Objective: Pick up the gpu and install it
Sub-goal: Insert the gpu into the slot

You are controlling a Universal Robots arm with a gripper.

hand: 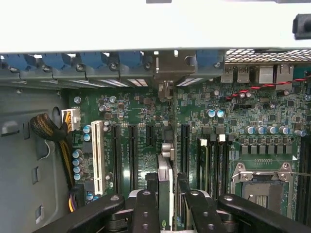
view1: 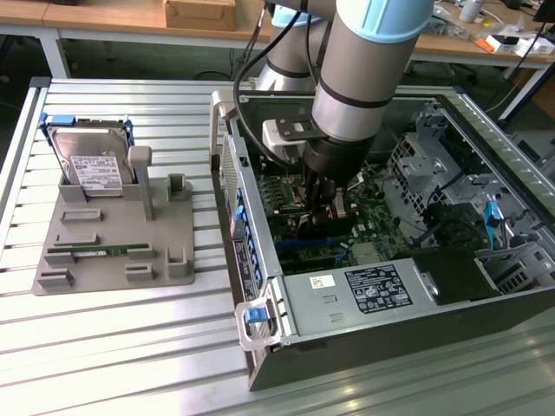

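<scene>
My gripper (view1: 317,206) is down inside the open computer case (view1: 260,286), above the green motherboard (view1: 368,217). It is shut on the gpu (hand: 165,177), a thin card that the wrist view shows edge-on between the two black fingers (hand: 146,206). The card runs along the expansion slots (hand: 132,150), and its silver end bracket (hand: 167,65) sits at the case's rear slot wall. In the exterior view the gpu (view1: 303,227) is a dark shape just under the gripper, mostly hidden by the arm. I cannot tell whether the card's edge sits in a slot.
A grey fixture (view1: 113,251) on the slatted table at the exterior view's left holds a silver hard drive (view1: 91,165) in a blue frame and a green memory stick (view1: 100,252). Inside the case are a drive cage (view1: 434,147), cables (hand: 48,128) and the CPU socket (hand: 260,187).
</scene>
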